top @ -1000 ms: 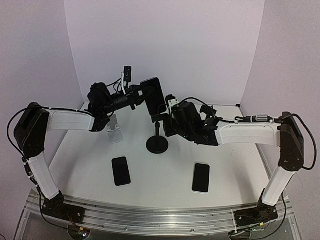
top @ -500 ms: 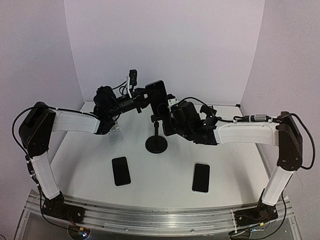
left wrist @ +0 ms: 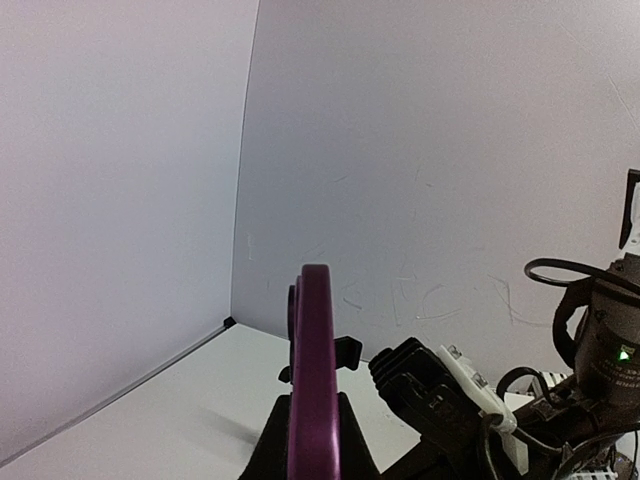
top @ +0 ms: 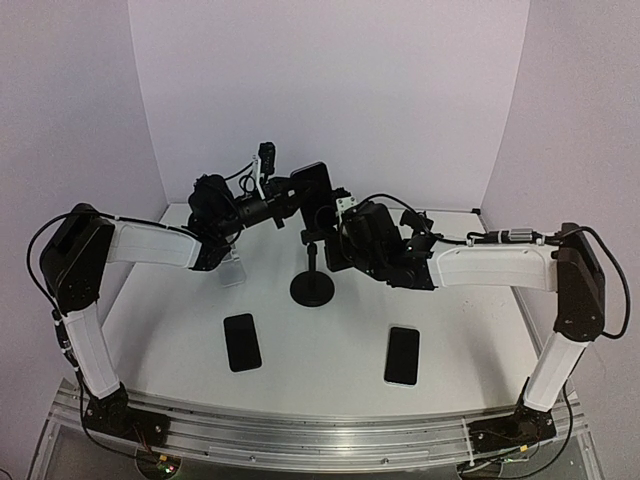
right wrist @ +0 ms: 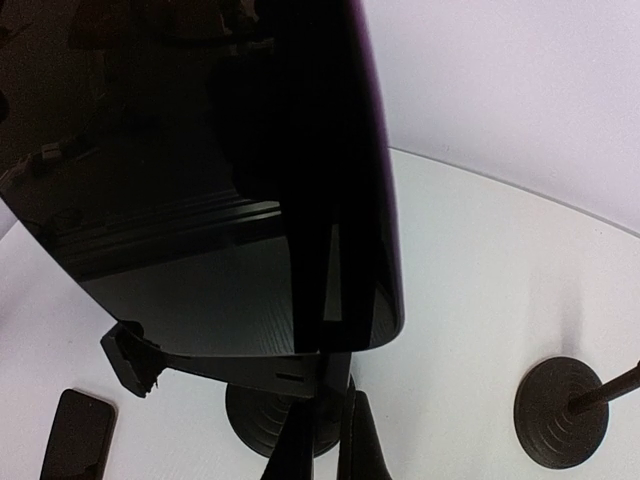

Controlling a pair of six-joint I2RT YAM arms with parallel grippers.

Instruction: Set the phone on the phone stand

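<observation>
Nearest me, two spare handsets lie flat on the table point(top: 320, 400), well apart: a black handset point(top: 242, 342) on the left and a white-edged handset point(top: 402, 354) on the right. Neither touches anything else.

Past them, at the middle of the table, stands the phone stand point(top: 313, 288), with a round black base and a thin upright pole. Left of it sits a small white stand point(top: 232, 270), partly hidden under my left forearm.

My right tool point(top: 330, 238) reaches in from the right at the top of the pole. In the right wrist view its fingers point(right wrist: 300, 450) run close together up to the underside of the stand's cradle point(right wrist: 135, 360), but I cannot tell whether they pinch anything. The phone's dark screen fills most of that view and blocks what lies behind it.

Farthest back, my left tool point(top: 297, 192) is clamped on the phone point(top: 313, 188), holding it upright in the air just above the cradle. From the left wrist the phone shows edge-on, a purple rim rising between my fingers point(left wrist: 262, 450), with the top of a second stand farther off behind it and the right tool's body crowding in from the right.
</observation>
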